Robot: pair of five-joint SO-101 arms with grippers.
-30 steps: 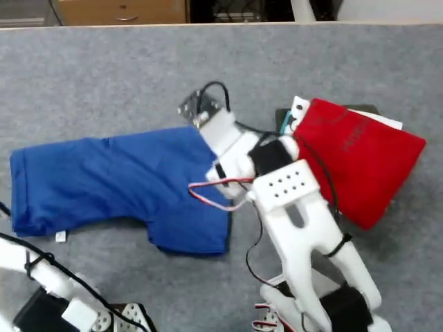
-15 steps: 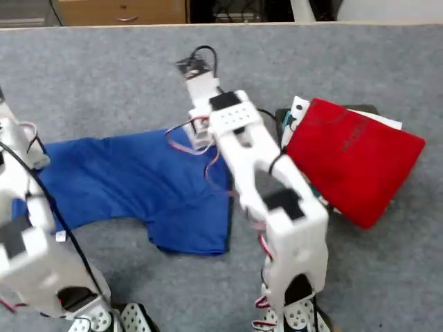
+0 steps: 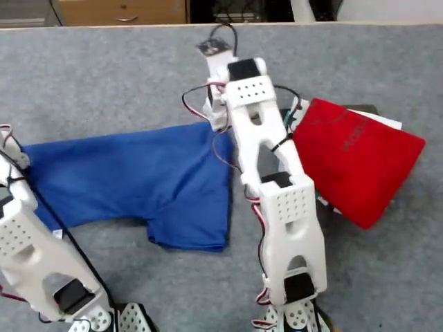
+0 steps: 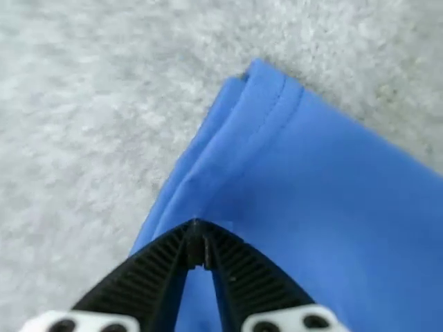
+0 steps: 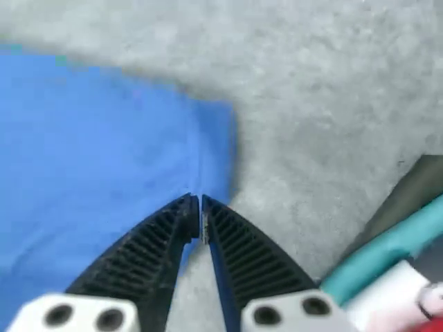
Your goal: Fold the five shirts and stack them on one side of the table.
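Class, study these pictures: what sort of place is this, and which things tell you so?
Probably a robotics lab: two white arms at a grey carpeted table, a blue shirt laid out, a wooden drawer unit behind.

The far strip of the worktop lies bare from the left edge past the middle. The blue shirt covers the middle left. The right arm runs from the near edge to the far centre, a wall between left and right. Just right of it, the red shirt on its pile blocks the right side. The left arm fills the near left corner. Bare worktop shows between the arms, near of the blue shirt, and at the near right corner.
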